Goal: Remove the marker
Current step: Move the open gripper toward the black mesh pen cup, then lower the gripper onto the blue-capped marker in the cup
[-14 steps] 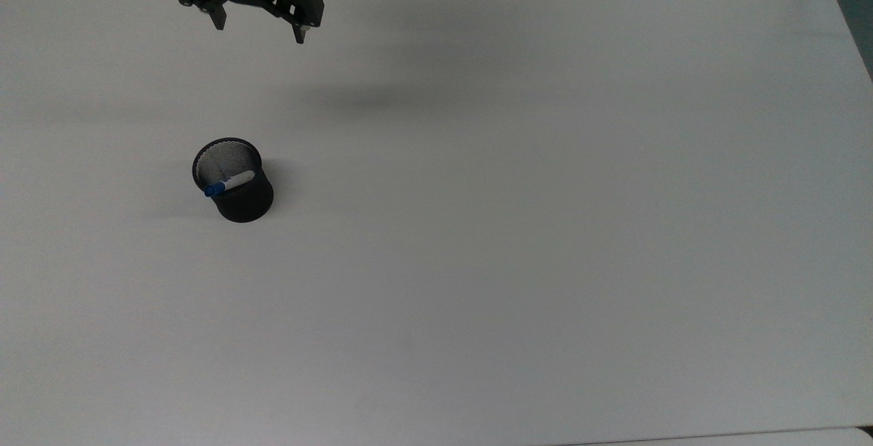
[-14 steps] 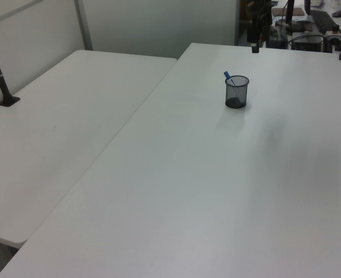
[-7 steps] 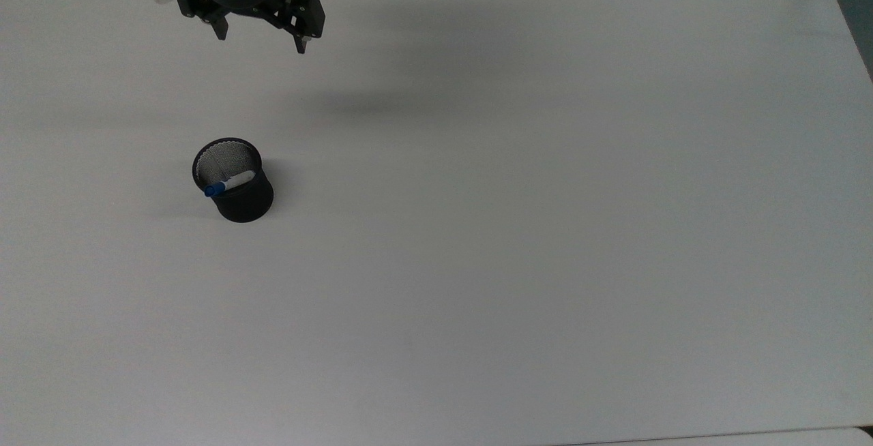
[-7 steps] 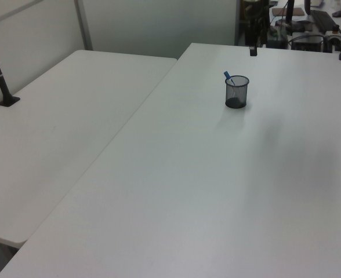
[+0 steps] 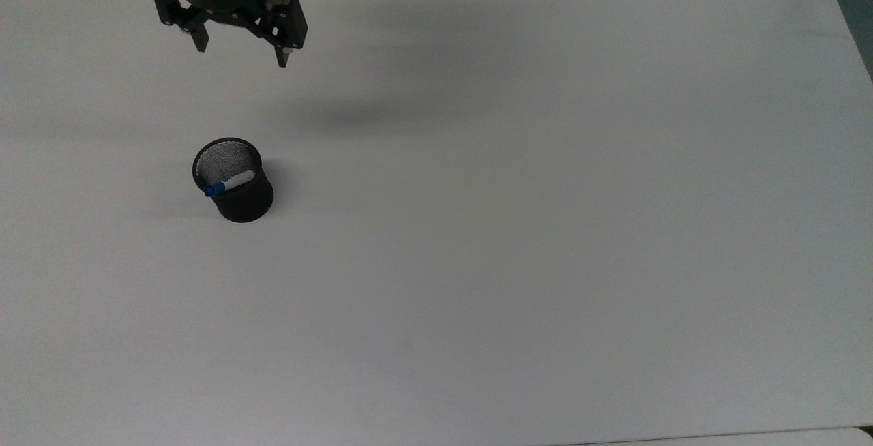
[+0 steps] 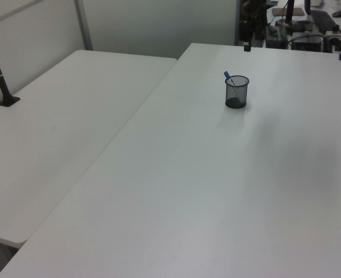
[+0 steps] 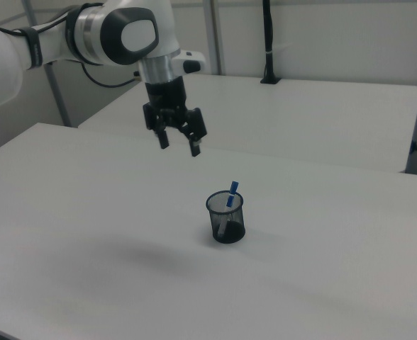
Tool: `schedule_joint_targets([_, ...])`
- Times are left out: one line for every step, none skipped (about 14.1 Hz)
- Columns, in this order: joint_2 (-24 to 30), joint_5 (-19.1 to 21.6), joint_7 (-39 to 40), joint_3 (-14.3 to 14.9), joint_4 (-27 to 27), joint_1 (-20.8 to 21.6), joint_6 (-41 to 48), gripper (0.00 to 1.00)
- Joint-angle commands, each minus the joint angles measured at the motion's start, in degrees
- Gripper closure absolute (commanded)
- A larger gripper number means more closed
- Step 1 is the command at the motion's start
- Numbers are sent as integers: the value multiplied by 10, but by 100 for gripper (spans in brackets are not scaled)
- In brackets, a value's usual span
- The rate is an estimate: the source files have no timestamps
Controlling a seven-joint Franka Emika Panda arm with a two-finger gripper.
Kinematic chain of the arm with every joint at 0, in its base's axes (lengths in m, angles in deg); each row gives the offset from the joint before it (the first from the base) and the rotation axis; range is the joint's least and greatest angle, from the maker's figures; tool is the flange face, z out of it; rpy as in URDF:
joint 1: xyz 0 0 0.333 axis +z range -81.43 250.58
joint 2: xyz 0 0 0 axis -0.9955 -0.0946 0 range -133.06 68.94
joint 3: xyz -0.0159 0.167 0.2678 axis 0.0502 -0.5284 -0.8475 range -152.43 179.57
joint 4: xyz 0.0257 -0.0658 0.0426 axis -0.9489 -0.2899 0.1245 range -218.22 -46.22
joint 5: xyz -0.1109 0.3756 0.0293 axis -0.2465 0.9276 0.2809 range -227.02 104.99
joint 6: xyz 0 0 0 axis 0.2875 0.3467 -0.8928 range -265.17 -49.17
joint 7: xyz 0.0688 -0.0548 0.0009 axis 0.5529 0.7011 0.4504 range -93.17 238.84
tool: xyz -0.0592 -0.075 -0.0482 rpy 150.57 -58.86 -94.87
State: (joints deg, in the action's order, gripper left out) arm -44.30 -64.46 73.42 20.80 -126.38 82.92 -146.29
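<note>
The marker [image 7: 230, 195] leans inside the cup [image 7: 226, 219], blue cap above the rim; bare table [image 7: 88, 212] surrounds the cup; beyond the cup the gripper [image 7: 180, 145] hangs high, jaws spread wide, holding nothing.

Only the mesh cup [image 5: 235, 183] stands on the table [image 5: 545, 228], bare tabletop all round it.
</note>
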Motion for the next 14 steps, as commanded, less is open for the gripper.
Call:
schedule_joint_targets([-3,-17,3,2,-8,-25,-57,0])
schedule_joint_targets([-5,-19,4,2,-9,-32,-75,0])
schedule_joint_targets([-19,-17,12,2,-10,-39,-93,0])
schedule_joint_targets([-27,-17,13,2,-10,-44,-100,0])
schedule_joint_targets([-37,-17,13,2,-10,-48,-114,0])
schedule_joint_targets([-44,-17,13,3,-11,-56,-142,0])
schedule_joint_targets([-55,-16,13,6,-12,-61,-157,1])
schedule_joint_targets([-68,-17,13,8,-11,-62,-171,4])
schedule_joint_targets([-94,-12,13,8,-9,-62,-198,6])
schedule_joint_targets([-107,-11,13,8,-9,-62,-215,10])
schedule_joint_targets([-115,-9,11,7,-9,-62,-228,19])
schedule_joint_targets([-115,-5,14,7,-9,-61,-229,26])
schedule_joint_targets([-119,3,25,7,-9,-61,-229,34])
schedule_joint_targets([-134,17,29,7,-7,-55,-230,37])
